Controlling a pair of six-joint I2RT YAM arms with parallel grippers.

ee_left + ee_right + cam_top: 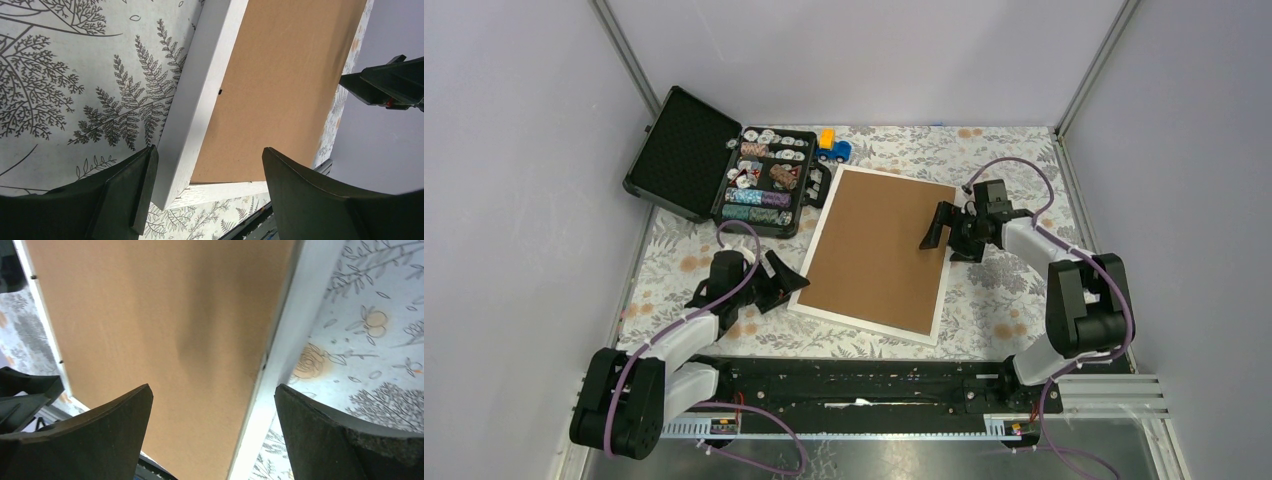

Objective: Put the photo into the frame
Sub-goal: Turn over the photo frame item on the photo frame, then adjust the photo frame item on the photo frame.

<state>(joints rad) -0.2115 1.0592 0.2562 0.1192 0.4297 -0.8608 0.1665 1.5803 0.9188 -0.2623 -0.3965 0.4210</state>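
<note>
Your frame [879,250] lies back-up between both arms, its long axis running near to far. The left gripper [781,283], jaws apart, faces its near-left corner. The right gripper [944,230], jaws wide, sits over its right edge. No view shows you the photo.

Robot lab booth: plain grey walls [854,50], aluminium posts [629,55], floral-clothed table [1014,290].

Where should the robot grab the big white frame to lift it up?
Probably by its thin white side rail, coming in from the left. The frame lies flat, brown back up, far too wide to span, so only an edge fits between fingers. The open left hand sits over that rail near the corner.
</note>
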